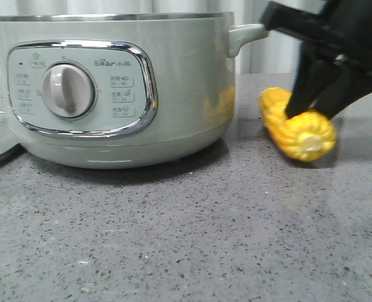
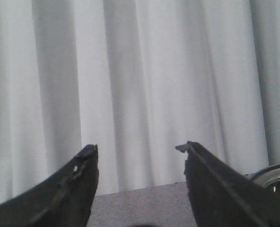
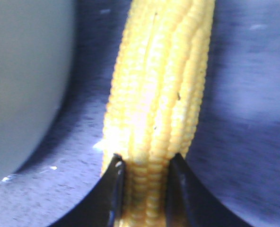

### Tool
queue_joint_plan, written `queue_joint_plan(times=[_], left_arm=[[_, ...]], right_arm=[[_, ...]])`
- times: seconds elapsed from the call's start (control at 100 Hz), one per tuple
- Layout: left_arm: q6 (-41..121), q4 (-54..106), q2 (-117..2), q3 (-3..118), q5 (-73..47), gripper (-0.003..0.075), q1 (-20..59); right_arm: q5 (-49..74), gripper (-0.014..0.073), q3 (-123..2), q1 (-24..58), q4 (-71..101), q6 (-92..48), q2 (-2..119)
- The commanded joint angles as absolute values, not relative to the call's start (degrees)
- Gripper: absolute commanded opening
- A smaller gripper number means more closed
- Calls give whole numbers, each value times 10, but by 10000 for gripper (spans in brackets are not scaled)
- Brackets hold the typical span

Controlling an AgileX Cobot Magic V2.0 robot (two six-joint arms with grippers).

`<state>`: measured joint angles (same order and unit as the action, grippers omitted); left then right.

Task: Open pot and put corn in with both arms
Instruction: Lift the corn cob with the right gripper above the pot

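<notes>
Front view first: the pot (image 1: 120,88), a big pale green cooker with a grey dial in a chrome-framed panel, sits on the speckled grey worktop (image 1: 186,239), and just beside it on the robot's right lies the corn (image 1: 297,123), a bright yellow cob with its pale core end turned toward the camera. The right hand (image 1: 308,112) reaches down from above with its black fingers set on either side of the cob, which looks to be resting on the worktop and not yet lifted. The pot's rim runs along the top of this view, so I cannot tell from here whether a lid is on; something clear and curved at the far left edge might be a glass lid, but I would not swear to it. Left wrist view: the left hand (image 2: 140,153) has its two fingers spread wide apart with nothing between them, pointing at a white curtain (image 2: 140,85), a strip of worktop below and a bit of shiny metal at the edge. Right wrist view: the fingers press against both flanks of the cob, so I judge the grip made, with the pot's green wall close alongside. The kernels run in neat, tight rows, glossy and plump. By my reckoning the corn is grasped; lifting it and dropping it into the pot remain.
</notes>
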<state>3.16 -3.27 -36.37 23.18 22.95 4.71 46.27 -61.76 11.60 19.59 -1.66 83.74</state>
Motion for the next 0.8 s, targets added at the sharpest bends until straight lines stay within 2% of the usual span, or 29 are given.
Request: queue_joint_plan(times=[0.0,0.47,0.7,0.79], left_arm=[[27,-30,-364,252,268,368,47],[27,-30,-364,252,268,368,47],[27,-30,-364,252,268,368,47],[27,-30,-364,252,268,368,47]], right_arm=[[457,-46,-631,97,191,-22,791],[465,-46,-634,82,179,-15,687],[493,-46,-700,88,191,-15,674],[493,-45,-730,114,191,-15,674]])
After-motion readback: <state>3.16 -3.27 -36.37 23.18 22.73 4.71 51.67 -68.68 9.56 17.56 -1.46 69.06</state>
